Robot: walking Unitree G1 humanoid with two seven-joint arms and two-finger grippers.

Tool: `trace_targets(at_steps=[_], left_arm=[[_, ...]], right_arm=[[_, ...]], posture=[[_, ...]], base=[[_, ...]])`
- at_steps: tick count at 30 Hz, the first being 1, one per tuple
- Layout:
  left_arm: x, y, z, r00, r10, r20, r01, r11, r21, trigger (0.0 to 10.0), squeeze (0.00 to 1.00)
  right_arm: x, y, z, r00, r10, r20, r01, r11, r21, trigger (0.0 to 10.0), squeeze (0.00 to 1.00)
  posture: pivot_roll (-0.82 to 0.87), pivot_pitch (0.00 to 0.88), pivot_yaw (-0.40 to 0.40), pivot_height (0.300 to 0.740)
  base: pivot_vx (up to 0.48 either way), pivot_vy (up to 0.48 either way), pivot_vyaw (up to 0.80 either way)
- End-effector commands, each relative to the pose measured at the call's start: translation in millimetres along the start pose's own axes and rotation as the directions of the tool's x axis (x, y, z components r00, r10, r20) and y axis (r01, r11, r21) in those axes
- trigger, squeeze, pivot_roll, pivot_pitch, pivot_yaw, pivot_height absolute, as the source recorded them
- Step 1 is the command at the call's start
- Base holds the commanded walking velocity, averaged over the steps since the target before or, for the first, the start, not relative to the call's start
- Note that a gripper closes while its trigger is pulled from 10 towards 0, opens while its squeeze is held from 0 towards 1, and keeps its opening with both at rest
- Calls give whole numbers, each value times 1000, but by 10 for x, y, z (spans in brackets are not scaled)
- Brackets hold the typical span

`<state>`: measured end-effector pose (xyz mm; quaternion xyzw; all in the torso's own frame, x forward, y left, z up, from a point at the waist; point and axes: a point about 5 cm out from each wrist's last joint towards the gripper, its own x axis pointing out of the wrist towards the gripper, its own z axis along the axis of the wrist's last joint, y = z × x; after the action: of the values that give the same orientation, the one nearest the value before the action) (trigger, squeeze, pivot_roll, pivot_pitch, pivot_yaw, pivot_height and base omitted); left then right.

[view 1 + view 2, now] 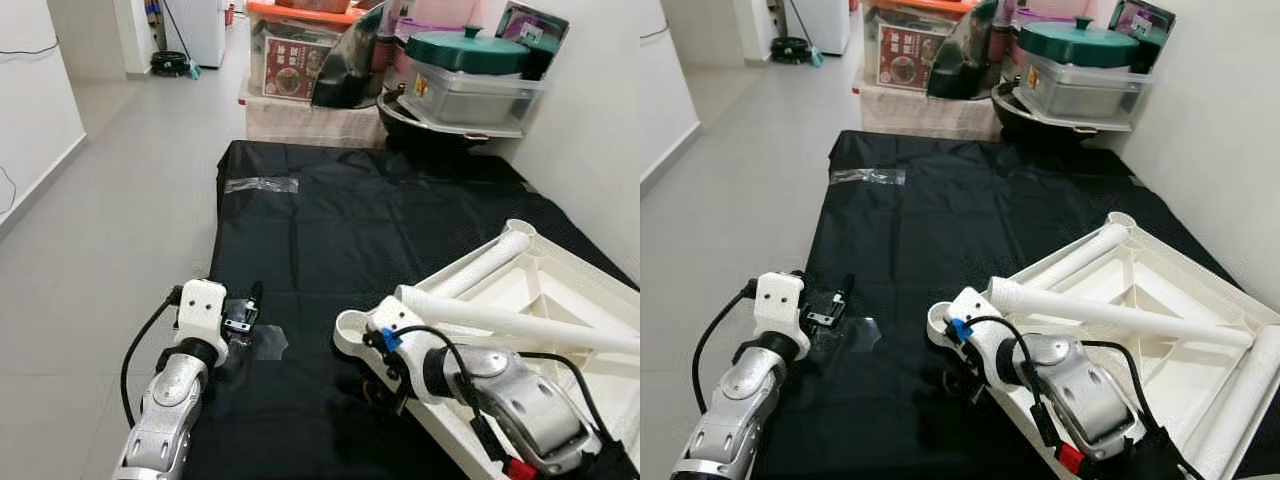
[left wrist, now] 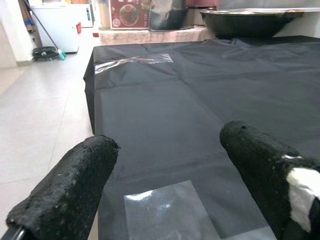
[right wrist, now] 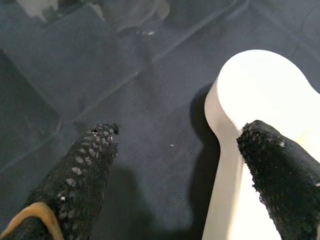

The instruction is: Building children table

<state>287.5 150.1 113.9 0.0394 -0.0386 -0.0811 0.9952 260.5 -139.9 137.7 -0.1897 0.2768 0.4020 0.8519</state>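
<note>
A white children's table (image 1: 565, 272) lies upside down on a black sheet (image 1: 350, 215), at my right. One loose white leg (image 1: 520, 322) rests across its underside, and a second leg (image 1: 482, 264) lies along its far edge. My right gripper (image 3: 180, 135) hovers low over the sheet beside the table's rounded near corner (image 3: 260, 85), open and holding nothing. One of its fingers (image 3: 280, 170) is close against that corner. Over the sheet's left edge my left gripper (image 2: 170, 142) is open and empty, just above a clear tape patch (image 2: 170, 210).
Boxes, a green-lidded pot (image 1: 468, 50) and a wok (image 1: 440, 125) crowd the far end of the sheet. A white wall runs close on the right. Grey tiled floor (image 1: 120, 200) lies to the left. Another tape strip (image 1: 260, 185) holds the sheet's far left corner.
</note>
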Motion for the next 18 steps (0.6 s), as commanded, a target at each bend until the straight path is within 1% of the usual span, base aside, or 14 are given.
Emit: trace_targets(at_steps=[1, 5, 7, 9, 18], left_arm=[[-3, -29, -55, 1000, -11, -24, 11, 1000, 15, 10000, 0], [-7, -29, -59, 1000, -9, -26, 9, 1000, 16, 10000, 0], [-12, -28, -63, 1000, -6, -28, 7, 1000, 19, 10000, 0], [-12, -27, -63, 1000, -6, -28, 6, 1000, 19, 10000, 0], [-19, -23, -79, 999, -3, -34, 4, 1000, 25, 10000, 0]], right_arm=[[-9, -27, -52, 999, -19, -34, 19, 1000, 0, 10000, 0], [7, -72, -54, 998, -47, -44, 48, 999, 20, 10000, 0], [31, -157, -52, 993, -103, -57, 106, 994, 39, 10000, 0], [34, -169, -53, 992, -111, -60, 113, 993, 39, 10000, 0], [31, -95, -183, 989, -59, -136, 59, 998, 3, 10000, 0]], posture=[[-22, 0, -126, 740], [-22, 0, -127, 740], [-17, 0, -130, 740], [-17, 0, -130, 740], [-18, 0, -130, 740]], base=[[0, 0, 0], [0, 0, 0], [0, 0, 0], [0, 0, 0], [0, 0, 0]])
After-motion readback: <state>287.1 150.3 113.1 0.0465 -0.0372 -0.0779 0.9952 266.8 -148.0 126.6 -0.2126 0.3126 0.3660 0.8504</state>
